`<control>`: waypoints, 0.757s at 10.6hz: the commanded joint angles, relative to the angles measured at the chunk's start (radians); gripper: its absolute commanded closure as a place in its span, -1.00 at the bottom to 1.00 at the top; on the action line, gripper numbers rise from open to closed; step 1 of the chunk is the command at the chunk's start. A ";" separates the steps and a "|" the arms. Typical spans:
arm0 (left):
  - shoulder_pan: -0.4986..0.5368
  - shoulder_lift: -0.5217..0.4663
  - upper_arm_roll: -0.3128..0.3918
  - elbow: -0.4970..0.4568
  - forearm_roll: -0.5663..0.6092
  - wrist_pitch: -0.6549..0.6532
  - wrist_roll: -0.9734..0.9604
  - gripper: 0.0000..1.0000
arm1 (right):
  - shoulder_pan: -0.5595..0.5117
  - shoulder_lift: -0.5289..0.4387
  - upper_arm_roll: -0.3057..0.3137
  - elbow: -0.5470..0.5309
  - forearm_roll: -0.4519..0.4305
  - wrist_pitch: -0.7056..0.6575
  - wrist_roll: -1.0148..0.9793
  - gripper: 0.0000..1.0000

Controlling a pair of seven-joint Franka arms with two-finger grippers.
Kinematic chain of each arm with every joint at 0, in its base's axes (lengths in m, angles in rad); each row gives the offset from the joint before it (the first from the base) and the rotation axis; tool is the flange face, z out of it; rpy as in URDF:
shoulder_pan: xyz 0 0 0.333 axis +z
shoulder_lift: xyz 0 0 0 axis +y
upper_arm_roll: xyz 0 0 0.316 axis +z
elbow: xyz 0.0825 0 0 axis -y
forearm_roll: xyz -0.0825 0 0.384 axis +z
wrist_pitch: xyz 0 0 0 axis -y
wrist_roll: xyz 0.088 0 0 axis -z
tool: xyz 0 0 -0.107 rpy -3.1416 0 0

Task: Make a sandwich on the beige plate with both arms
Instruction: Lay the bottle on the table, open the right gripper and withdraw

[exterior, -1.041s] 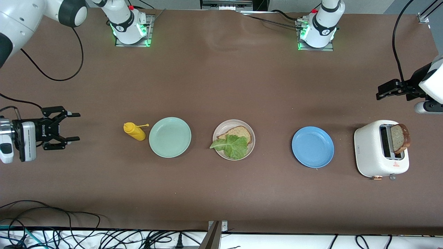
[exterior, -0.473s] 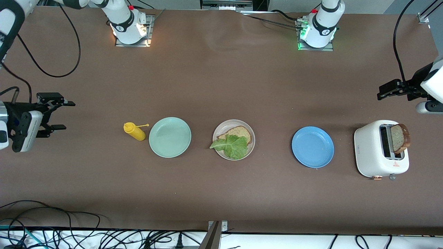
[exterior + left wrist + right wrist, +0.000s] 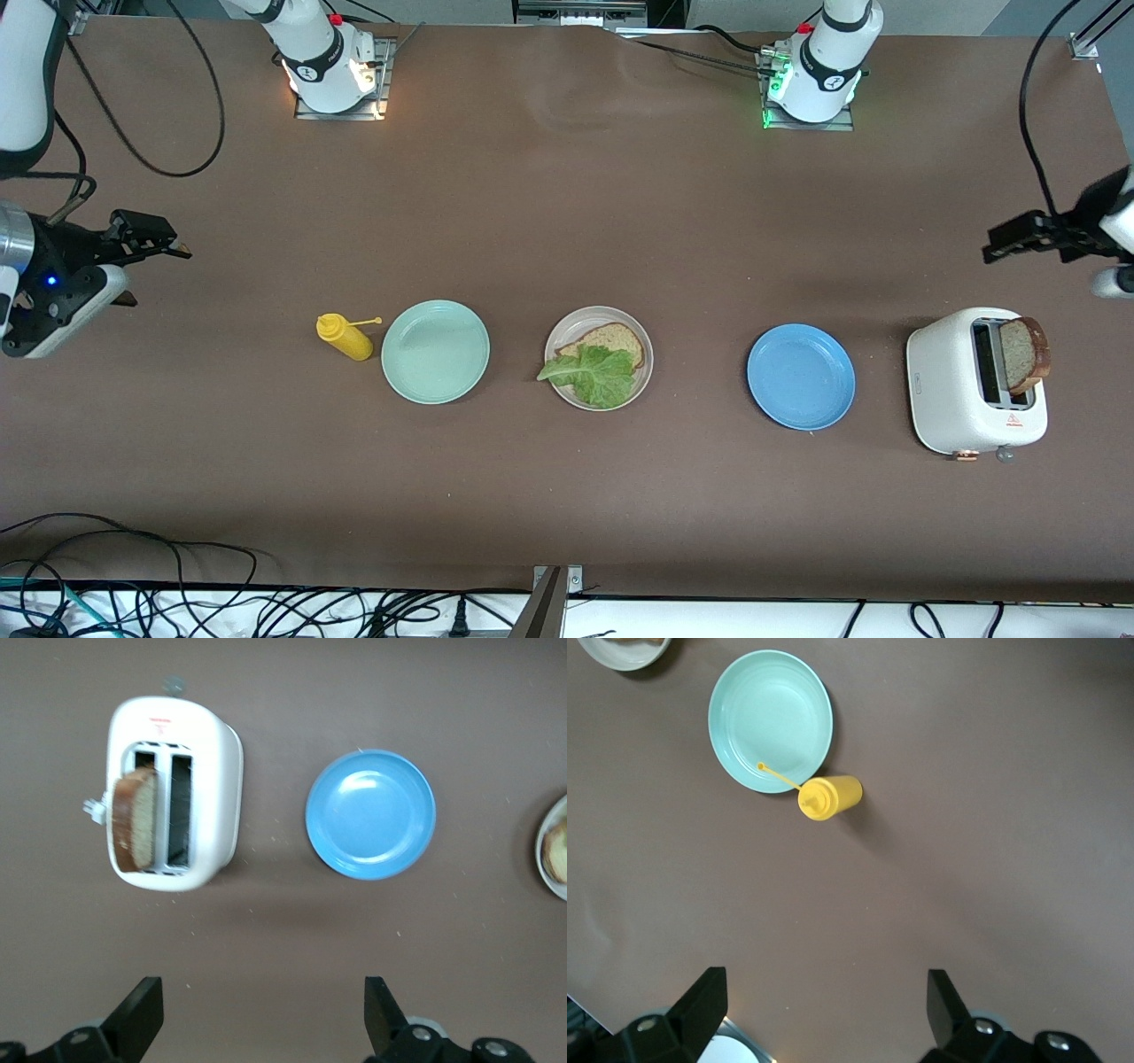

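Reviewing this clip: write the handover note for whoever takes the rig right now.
Left gripper: open, empty, over bare table above the toaster.
Right gripper: open, empty, at the right arm's end of the table.
Beige plate: mid-table between the mint-green plate and blue plate; holds one bread slice with the lettuce leaf on it.
Done: base slice and lettuce.
Left: the second slice stands in the toaster; set it on the lettuce.
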 commanded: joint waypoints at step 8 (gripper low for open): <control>0.178 0.295 -0.008 0.019 0.021 0.324 0.189 -1.00 | -0.285 -0.419 0.407 -0.548 -0.262 0.346 0.648 -1.00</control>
